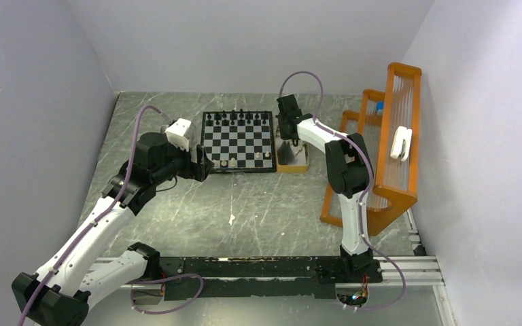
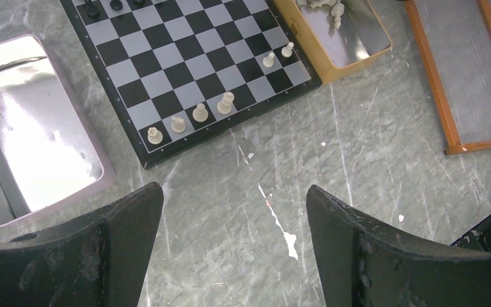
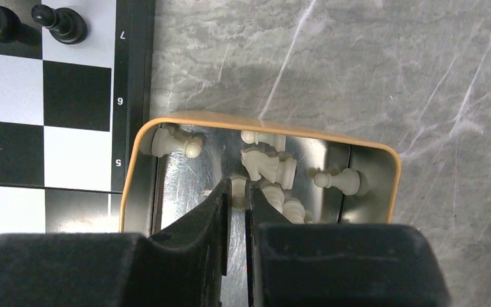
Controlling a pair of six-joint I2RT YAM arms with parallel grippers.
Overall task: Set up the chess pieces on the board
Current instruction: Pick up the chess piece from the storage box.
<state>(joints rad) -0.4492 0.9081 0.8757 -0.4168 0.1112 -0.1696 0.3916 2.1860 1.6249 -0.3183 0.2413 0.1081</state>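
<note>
Reaching into the tan tray (image 3: 262, 121), our right end effector (image 3: 239, 189) is pinched almost together on what looks like a cream piece (image 3: 238, 183). The board (image 3: 45, 83) lies just to its left. Our left end effector (image 2: 233, 192) hangs wide apart and empty over the table (image 2: 371, 160).

Small checked board (image 1: 238, 141), dark-framed, flat. Along its 12 o'clock edge, upright black chessmen (image 1: 238, 117); near its 6 o'clock edge, six upright cream chessmen (image 2: 199, 112). More toppled in tan tray (image 3: 230, 118) at board's 3 o'clock, one nipped by right gripper (image 3: 240, 185).
</note>
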